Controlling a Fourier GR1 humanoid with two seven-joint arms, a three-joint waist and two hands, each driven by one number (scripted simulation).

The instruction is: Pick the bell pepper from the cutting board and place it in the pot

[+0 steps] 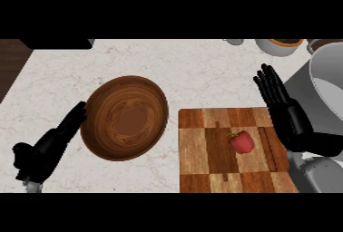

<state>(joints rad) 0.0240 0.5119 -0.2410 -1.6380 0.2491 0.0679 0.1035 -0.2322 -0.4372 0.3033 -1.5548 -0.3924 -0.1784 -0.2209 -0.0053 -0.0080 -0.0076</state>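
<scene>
1. You find the bell pepper [242, 142] lying on the cutting board [201, 154], in the board's right half and about midway between its far and near ends. It is red, with a small green stem at its top left.
2. The cutting board is a wooden block pattern of light and dark squares. It sits toward the near right corner of the desk [188, 68], and its near end runs out of view.
3. Your right robot hand [295, 122] shows along the board's right edge. Its fingers are straight and apart, pointing to the desk's far edge, and their tips reach past the board's far right corner. It holds nothing. The pepper is just beside it on the left, not touching.
4. Your left robot hand [47, 149] shows near the desk's left edge. Its fingers are straight and held together, slanting up to the right and holding nothing. The fingertips reach the left rim of a wooden bowl [127, 118]; you cannot tell whether they touch it.
5. The wooden bowl stands around the desk's middle, left of the cutting board and apart from it. Nothing lies in it.
6. At the desk's right edge, beyond the right robot hand, you see a large grey pot [328, 63], cut off by the view's edge. It is well apart from the pepper.
7. At the far right corner stands a white cup [281, 46] with something brown inside, partly out of view.
</scene>
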